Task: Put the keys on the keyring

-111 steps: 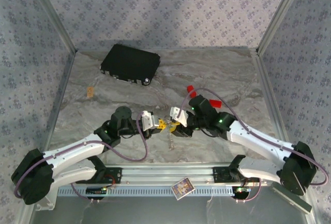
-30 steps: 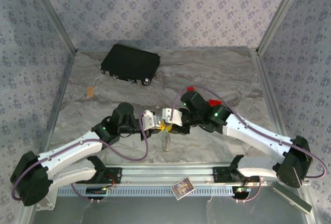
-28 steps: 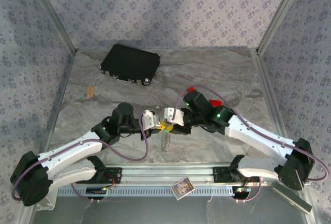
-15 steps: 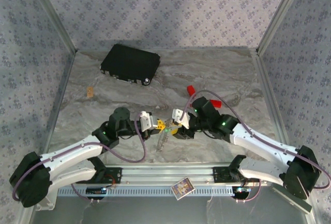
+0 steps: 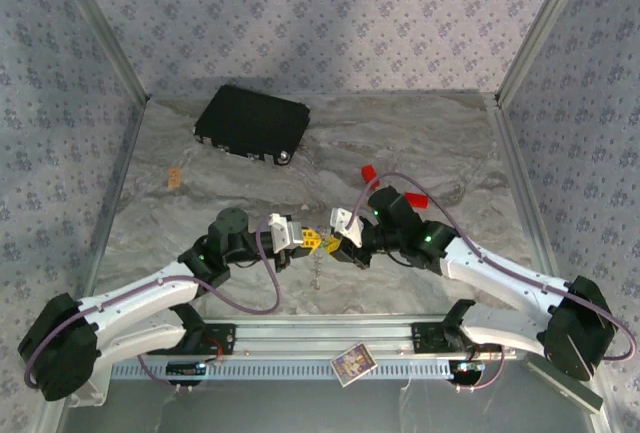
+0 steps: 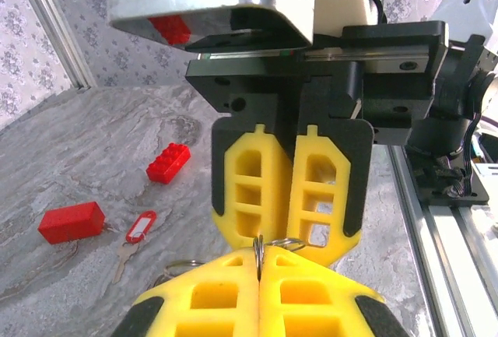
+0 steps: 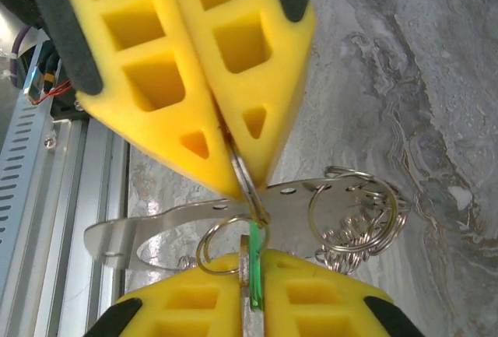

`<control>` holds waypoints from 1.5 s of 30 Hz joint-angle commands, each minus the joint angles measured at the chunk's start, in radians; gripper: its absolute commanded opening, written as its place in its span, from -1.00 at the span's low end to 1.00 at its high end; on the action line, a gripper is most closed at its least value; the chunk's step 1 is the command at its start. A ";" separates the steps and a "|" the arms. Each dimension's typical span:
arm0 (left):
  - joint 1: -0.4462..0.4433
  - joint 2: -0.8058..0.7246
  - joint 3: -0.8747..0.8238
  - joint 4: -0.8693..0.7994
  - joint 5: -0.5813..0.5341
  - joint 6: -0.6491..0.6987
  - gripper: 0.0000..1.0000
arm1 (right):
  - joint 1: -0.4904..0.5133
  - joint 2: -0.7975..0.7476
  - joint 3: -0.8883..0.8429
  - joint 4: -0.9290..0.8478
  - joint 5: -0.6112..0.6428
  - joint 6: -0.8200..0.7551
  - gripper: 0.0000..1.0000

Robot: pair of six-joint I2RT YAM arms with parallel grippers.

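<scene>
Two changes: right gripper opened, then re-closed.
Right grip: pinches green key.
Left gripper: clamped on keyring, above bench's middle.
Meaning: threading likely next.

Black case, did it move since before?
No. The black case lies in the same spot by the back wall, tilted the same way.

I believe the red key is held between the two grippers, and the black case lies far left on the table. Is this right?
Not quite: the red key lies loose on the table beside a red block, as the left wrist view shows. The black case lies at the back, just left of centre.
</scene>
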 commanded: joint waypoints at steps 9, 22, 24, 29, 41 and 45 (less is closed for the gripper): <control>-0.023 0.006 -0.014 0.151 -0.048 -0.029 -1.00 | 0.019 0.093 0.057 -0.071 -0.007 -0.019 -0.90; -0.028 0.029 -0.036 0.161 -0.057 -0.021 -1.00 | -0.018 -0.084 -0.001 -0.077 0.085 -0.027 -0.31; -0.029 0.038 -0.035 0.167 -0.051 -0.027 -1.00 | -0.018 -0.087 -0.005 -0.067 0.073 -0.022 -0.31; -0.029 0.048 -0.030 0.185 -0.043 -0.045 -1.00 | -0.015 -0.069 -0.025 -0.013 0.062 0.003 -0.31; -0.029 0.065 -0.030 0.202 -0.064 -0.085 -1.00 | 0.028 -0.015 -0.098 0.194 0.118 0.088 -0.24; -0.029 0.068 -0.025 0.204 -0.066 -0.089 -1.00 | 0.035 0.010 -0.101 0.226 0.138 0.090 -0.25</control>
